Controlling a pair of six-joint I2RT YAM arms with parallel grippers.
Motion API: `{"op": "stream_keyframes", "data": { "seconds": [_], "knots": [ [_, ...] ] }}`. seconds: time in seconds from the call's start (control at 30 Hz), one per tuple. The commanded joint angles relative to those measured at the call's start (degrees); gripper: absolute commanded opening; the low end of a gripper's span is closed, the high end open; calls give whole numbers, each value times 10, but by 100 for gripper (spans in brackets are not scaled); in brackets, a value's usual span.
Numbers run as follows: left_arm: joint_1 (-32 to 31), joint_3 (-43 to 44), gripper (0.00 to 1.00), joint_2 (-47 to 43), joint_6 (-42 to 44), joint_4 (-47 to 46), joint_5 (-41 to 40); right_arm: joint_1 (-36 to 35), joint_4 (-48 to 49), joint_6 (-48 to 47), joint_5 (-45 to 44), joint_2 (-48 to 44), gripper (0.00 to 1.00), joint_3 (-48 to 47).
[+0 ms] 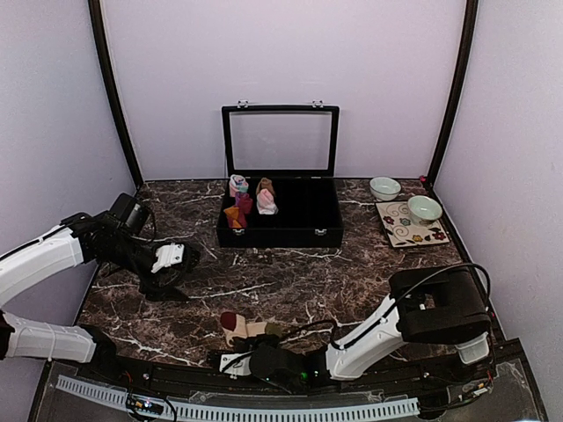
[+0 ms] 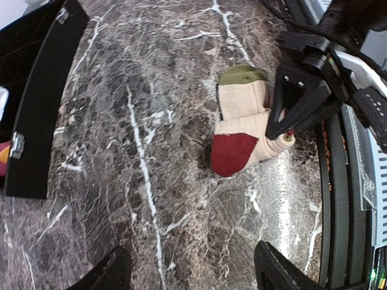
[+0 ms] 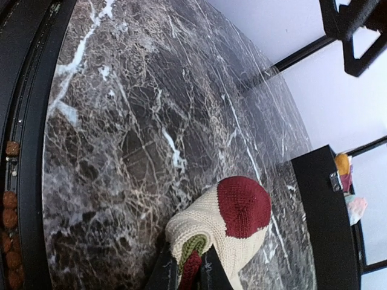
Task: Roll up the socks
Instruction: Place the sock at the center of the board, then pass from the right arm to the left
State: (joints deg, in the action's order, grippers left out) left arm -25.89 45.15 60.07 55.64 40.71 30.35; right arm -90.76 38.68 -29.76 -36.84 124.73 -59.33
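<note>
One of the socks (image 1: 244,328) lies partly rolled near the table's front edge: cream, with a dark red heel and an olive toe. In the left wrist view this sock (image 2: 245,121) rests on the marble, and my right gripper (image 2: 289,134) pinches its near end. In the right wrist view the right gripper (image 3: 190,273) is shut on folded cream, olive and red layers of the sock (image 3: 233,211). My left gripper (image 1: 171,262) hovers at the left of the table, well away from the sock. Its jaws (image 2: 190,275) are open, with only bare marble between them.
An open black box (image 1: 280,230) stands at the back centre and holds several small rolled bundles (image 1: 249,200). Two pale bowls (image 1: 384,187) (image 1: 424,208) sit at the back right, one on a flowered mat (image 1: 406,230). The right arm lies along the front edge.
</note>
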Motion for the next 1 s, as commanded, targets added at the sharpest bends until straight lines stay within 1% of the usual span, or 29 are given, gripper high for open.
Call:
{"op": "stream_keyframes", "data": {
  "seconds": [0.0,0.07,0.13,0.23,0.3,0.4,0.47,0.53,0.63,0.73,0.87,0.97],
  "knots": [
    [-43,25,71,47,33,26,62,-3,-103,140,44,-40,0,44],
    [-84,31,70,67,41,25,55,-3,-141,218,72,-64,0,62],
    [-117,36,69,84,44,20,53,-1,-160,292,93,-86,0,85],
    [-140,50,67,120,44,22,53,-1,-181,374,124,-107,0,108],
    [-153,57,63,136,42,27,50,-1,-184,411,136,-120,0,127],
    [-157,75,58,167,21,44,58,6,-169,421,173,-124,0,158],
    [-157,79,56,187,13,52,69,10,-155,423,181,-122,0,174],
    [-158,74,56,196,13,51,87,20,-134,420,197,-123,0,190],
    [-170,66,57,195,11,19,96,38,-116,419,222,-125,0,207],
    [-196,72,57,202,16,3,87,48,-104,446,219,-134,0,231],
    [-227,67,58,214,49,-15,55,51,-68,509,203,-154,0,276],
    [-263,66,58,220,67,-33,21,59,-39,559,205,-159,0,303]
  ]
}}
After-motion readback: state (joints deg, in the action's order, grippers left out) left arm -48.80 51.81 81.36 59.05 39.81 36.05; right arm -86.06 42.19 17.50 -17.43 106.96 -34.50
